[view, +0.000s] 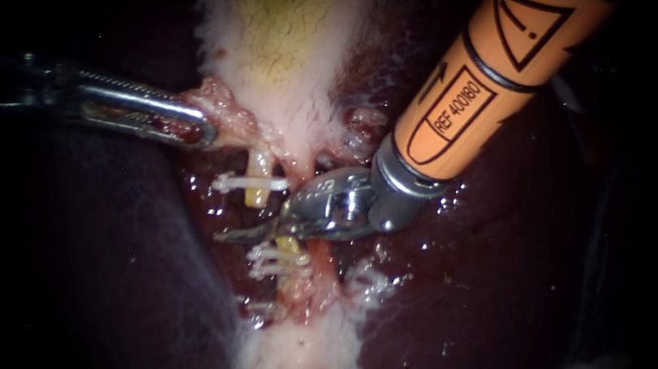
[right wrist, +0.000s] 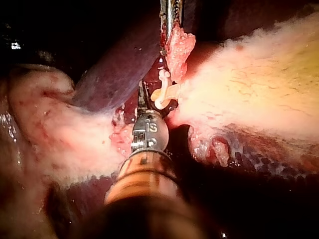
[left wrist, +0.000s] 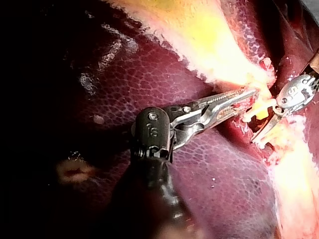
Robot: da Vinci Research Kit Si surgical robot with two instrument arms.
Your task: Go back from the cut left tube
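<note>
Gaping left tube (view: pixel 258 193), yellow cut ends, white clips (view: pixel 276 262) on each

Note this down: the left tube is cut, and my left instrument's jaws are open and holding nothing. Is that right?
Not quite. The left tube is cut, but the left instrument is not empty: its jaws are shut on pink tissue just beside the tube's upper stump. The endoscope view shows this, and the right wrist view shows the same grip.
</note>
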